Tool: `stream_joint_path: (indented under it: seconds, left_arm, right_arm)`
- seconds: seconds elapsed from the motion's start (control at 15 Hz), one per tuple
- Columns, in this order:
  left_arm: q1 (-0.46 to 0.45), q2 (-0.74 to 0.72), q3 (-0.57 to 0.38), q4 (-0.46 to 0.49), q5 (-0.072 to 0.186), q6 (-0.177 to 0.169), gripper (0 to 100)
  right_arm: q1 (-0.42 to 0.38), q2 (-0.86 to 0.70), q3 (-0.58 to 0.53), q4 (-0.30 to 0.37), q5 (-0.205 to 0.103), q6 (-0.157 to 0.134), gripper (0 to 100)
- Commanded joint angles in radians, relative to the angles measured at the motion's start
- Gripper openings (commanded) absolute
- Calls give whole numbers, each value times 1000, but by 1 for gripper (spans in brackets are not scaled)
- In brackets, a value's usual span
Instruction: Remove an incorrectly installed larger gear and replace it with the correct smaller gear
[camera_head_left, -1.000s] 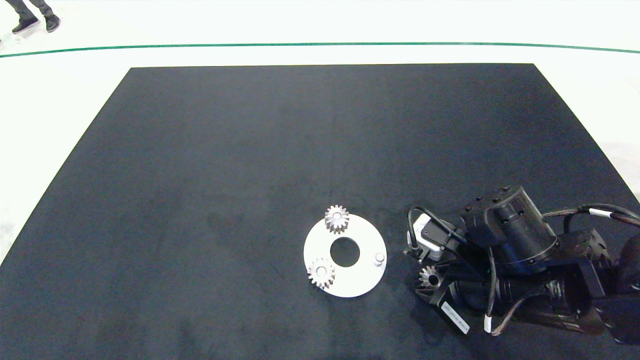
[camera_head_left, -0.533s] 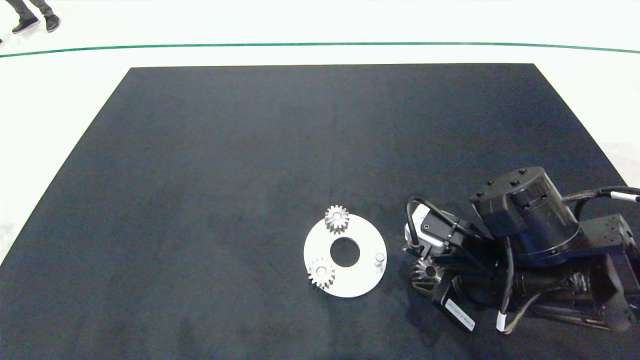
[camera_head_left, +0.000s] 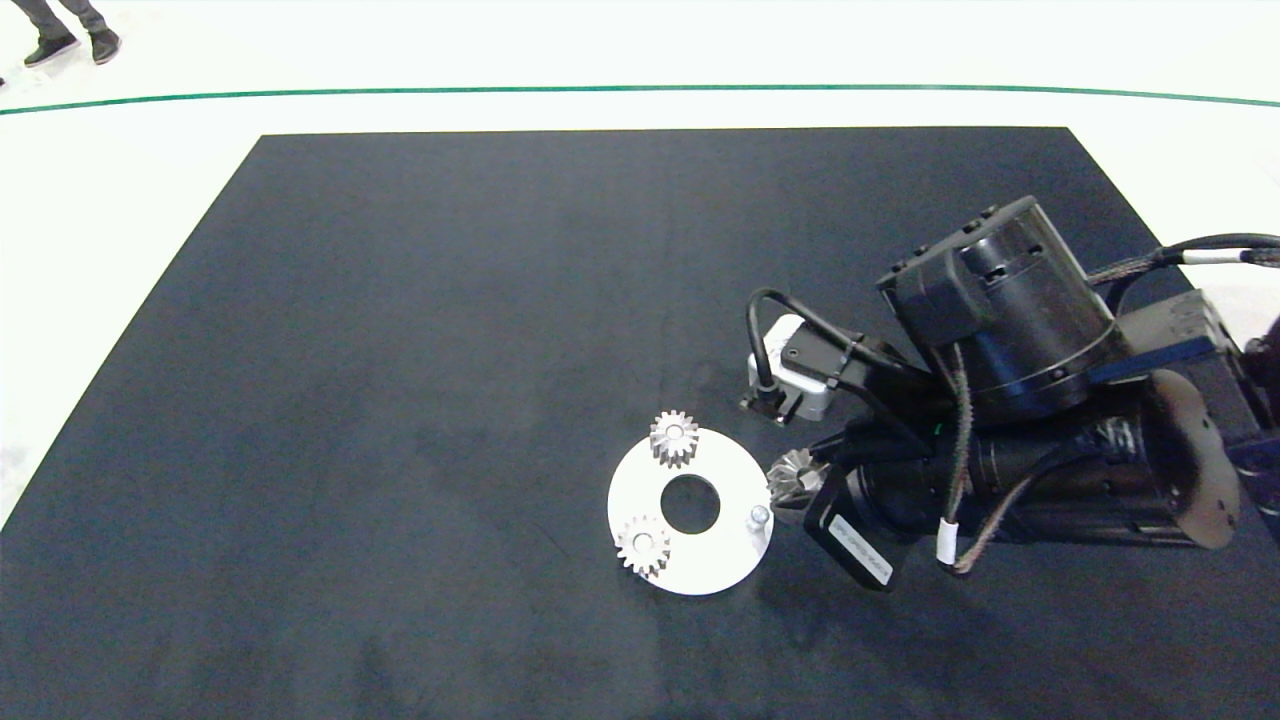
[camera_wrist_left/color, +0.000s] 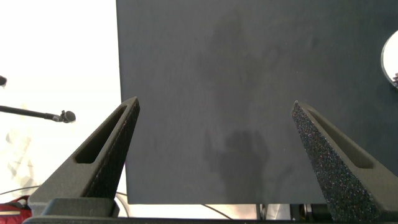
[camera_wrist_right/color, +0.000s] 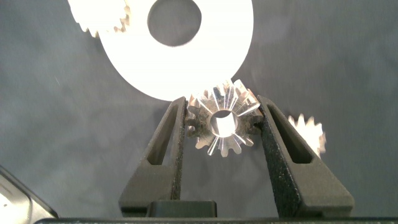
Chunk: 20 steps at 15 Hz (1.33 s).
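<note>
My right gripper (camera_wrist_right/color: 222, 102) is shut on the smaller gear (camera_wrist_right/color: 214, 140), a silvery star-toothed gear with a round bore. It holds the gear off the mat at the right edge of the white ring plate (camera_head_left: 720, 565), just above and right of the bare peg (camera_head_left: 759, 517). In the head view the held gear (camera_head_left: 795, 468) shows in front of the dark wrist. Another silvery gear (camera_wrist_right/color: 308, 134) lies on the mat beside one finger; I cannot tell whether it is the larger gear. My left gripper (camera_wrist_left/color: 214, 155) hangs open over the mat's edge.
Two compact blunt-toothed gears sit on the plate, one at the far rim (camera_head_left: 675, 437) and one at the near left (camera_head_left: 642, 546). The plate has a round centre hole. A person's shoes (camera_head_left: 70, 45) show beyond the table's far left.
The right gripper has lifted the gear off the mat right of the plate and carried it left and farther away, up to the plate's right edge. The plate and its gears stayed put.
</note>
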Motion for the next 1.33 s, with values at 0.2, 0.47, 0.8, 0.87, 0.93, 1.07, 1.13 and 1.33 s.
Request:
stream_joint_path:
  seconds: [0.2,0.47,0.8,0.87,0.93,1.07,1.13,1.33]
  left_arm:
    - [0,0,-1,5,0,1,100]
    - [0,0,-1,5,2,1,100]
    - [2,-3,-6,5,2,1,100]
    - [0,-5,-6,5,2,1,100]
    - [0,-5,-6,5,2,1,100]
    - [2,-5,-6,5,2,1,100]
    - [2,-5,-7,5,2,1,100]
    - [0,-6,-6,5,2,1,100]
  right_arm:
    - [27,98,-57,5,-1,12,34]
    - [19,106,-48,5,-1,13,34]
    - [19,126,-31,5,-1,29,34]
    - [19,132,-32,5,-1,30,34]
    - [19,138,-36,3,0,35,34]
    - [16,149,-43,2,0,36,34]
    - [14,151,-46,0,0,36,34]
    - [7,149,-49,0,0,36,34]
